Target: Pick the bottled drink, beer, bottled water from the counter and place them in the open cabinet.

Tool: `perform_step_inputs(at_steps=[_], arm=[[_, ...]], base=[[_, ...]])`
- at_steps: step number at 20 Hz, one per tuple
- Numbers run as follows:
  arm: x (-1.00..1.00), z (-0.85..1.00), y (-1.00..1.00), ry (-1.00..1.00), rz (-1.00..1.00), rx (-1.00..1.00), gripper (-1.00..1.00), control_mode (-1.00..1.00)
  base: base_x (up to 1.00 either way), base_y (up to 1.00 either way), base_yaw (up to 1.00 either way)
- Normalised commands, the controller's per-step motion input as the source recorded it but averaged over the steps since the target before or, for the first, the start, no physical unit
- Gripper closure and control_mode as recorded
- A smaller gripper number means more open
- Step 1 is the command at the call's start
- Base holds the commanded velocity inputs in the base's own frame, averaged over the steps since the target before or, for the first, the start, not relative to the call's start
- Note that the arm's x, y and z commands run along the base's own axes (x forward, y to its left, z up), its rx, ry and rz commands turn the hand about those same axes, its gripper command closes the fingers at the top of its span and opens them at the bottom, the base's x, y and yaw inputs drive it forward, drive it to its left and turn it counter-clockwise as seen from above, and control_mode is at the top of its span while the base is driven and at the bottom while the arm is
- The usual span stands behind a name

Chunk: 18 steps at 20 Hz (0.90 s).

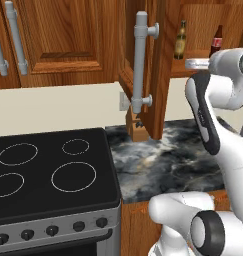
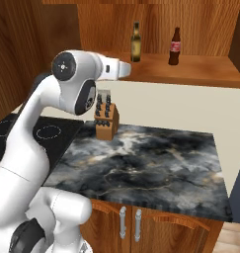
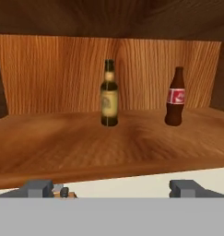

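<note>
On the open cabinet shelf the beer stands left of the bottled drink, well apart. Below, a knife block sits at the table's far left.

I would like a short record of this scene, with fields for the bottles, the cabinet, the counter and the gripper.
beer: upright on the shelf of the open cabinet
bottled drink: upright on the same shelf, apart from the beer
bottled water: not located
counter: knife block at its back, beside the stovetop
gripper: open, holding nothing, facing the shelf
</note>
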Motion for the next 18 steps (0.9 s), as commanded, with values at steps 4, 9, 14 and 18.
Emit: perform_step_inputs(at_steps=[4,9,14,18], arm=[[-0.56,0.00,0.17,0.01,0.00,0.00,-1.00,-1.00],[-0.51,0.00,0.02,0.00,0.00,0.00,-1.00,-1.00],[-0.60,0.00,0.00,0.00,0.02,0.00,-1.00,-1.00],[-0.27,0.00,0.06,0.00,0.07,0.00,-1.00,-1.00]], base=[[0.00,0.00,0.00],[0.00,0.00,0.00],[0.00,0.00,0.00],[0.00,0.00,0.00]])
